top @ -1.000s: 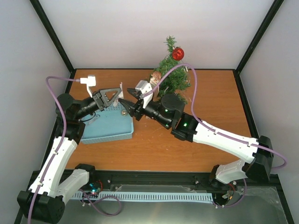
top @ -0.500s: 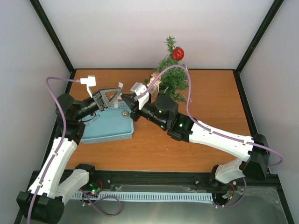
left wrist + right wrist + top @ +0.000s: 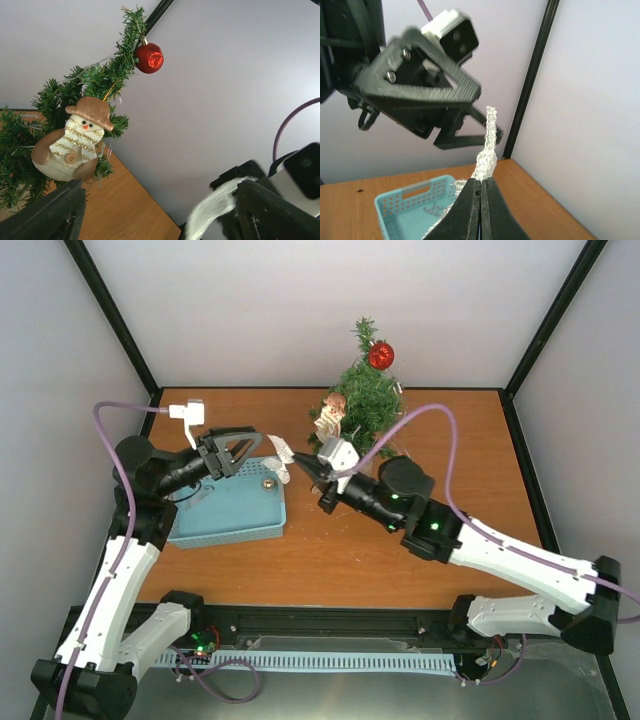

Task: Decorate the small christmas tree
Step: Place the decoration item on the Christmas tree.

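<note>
- Right gripper (image 3: 480,184) is pinching a white-silver tinsel strand (image 3: 488,142), jaws clamped together on it.
- Left gripper (image 3: 255,447) is hovering by the light-blue perforated plastic basket (image 3: 235,527), jaws spread wide.
- The small christmas tree (image 3: 368,400) is standing at the brown wooden table (image 3: 330,570) rear edge.

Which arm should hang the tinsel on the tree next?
Right. The right gripper is shut on the white tinsel strand and sits nearer the small christmas tree. The left gripper stands open, gripping nothing.

The small christmas tree (image 3: 372,400) stands at the table's (image 3: 340,550) back; the basket (image 3: 232,512) lies front-left, with the garland (image 3: 278,450) above its right corner.
</note>
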You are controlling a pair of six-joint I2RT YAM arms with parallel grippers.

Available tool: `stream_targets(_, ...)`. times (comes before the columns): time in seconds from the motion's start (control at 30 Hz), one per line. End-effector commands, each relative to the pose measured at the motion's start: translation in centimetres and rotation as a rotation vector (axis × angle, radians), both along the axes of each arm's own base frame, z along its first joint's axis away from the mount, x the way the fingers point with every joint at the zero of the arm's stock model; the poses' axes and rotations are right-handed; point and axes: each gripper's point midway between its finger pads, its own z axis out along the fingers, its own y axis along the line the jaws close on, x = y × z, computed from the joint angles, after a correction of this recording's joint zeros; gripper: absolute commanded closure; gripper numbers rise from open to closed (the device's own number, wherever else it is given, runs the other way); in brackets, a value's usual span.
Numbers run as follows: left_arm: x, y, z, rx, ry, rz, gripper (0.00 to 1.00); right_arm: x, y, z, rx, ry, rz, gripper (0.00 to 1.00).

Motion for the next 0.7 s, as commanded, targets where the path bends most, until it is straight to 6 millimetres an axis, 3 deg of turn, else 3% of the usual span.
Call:
stream_targets(0.0,-0.6,-0.1,0.6,0.065,-0.094,-0.002,0.16,-1.3,-2.9,1.3,-0.059,-0.114,-0.005,0.97)
stream_targets(0.23,0.4,-0.9,-2.2,0.142,-0.091,-0.053,0.12,-0.1,-7.6,2.6,-0.068,-0.116,-0.095,0.97)
stream_targets(0.33,-0.8,-1.7,-2.3,0.137,-0.151,-0.143,0.15,0.0,-8.7,2.8,-0.059,-0.101,-0.088,0.97)
stream_targets(0.47,-2.9,-3.2,-1.8,0.197,-0.342,-0.252,0.24,-2.2,-8.5,3.1,-0.092,-0.101,0.04,0.97)
stream_targets(0.67,-4.4,-4.0,-0.4,0.314,-0.524,-0.307,0.31,-4.0,-7.1,-0.4,-0.29,0.006,0.2,0.97)
